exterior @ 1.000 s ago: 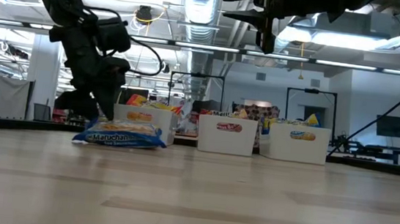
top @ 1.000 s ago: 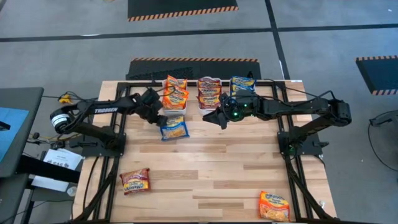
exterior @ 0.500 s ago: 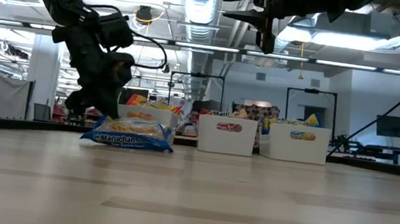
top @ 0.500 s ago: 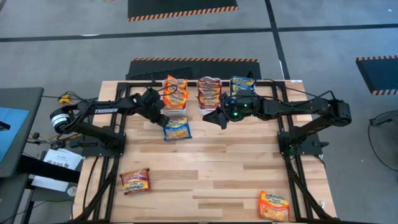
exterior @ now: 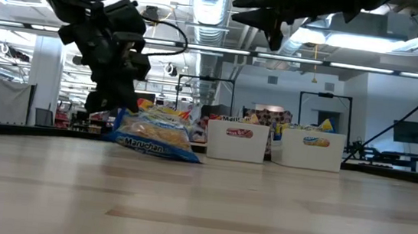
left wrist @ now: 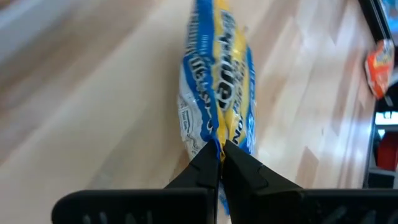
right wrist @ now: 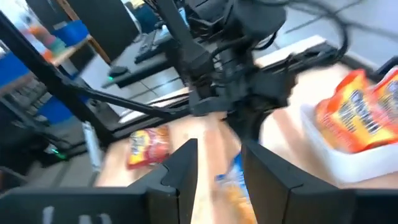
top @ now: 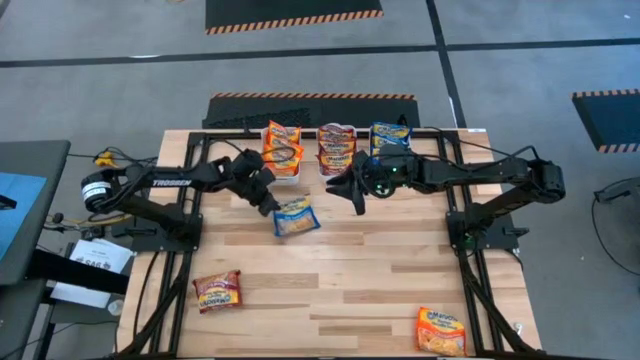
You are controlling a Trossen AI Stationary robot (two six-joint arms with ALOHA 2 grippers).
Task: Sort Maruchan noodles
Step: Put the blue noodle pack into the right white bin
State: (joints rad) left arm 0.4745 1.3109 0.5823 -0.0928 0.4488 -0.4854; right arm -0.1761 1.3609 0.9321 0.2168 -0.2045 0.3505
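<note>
Seen from above, near to far: an orange packet (top: pixel 440 330) lies at the worktop's (top: pixel 350 280) 5 o'clock corner and a dark red packet (top: pixel 217 291) at 7 o'clock. Toward the centre, the left claw (top: pixel 272 206) is clamped on the edge of a blue packet (top: pixel 295 217), which tilts with one end lifted off the wood in the low view. At about 1 o'clock from it the right claw (top: pixel 355 190) hangs with fingers parted, holding nothing. At 12 o'clock, three white bins (top: pixel 338 168) hold orange, red and blue packets.
</note>
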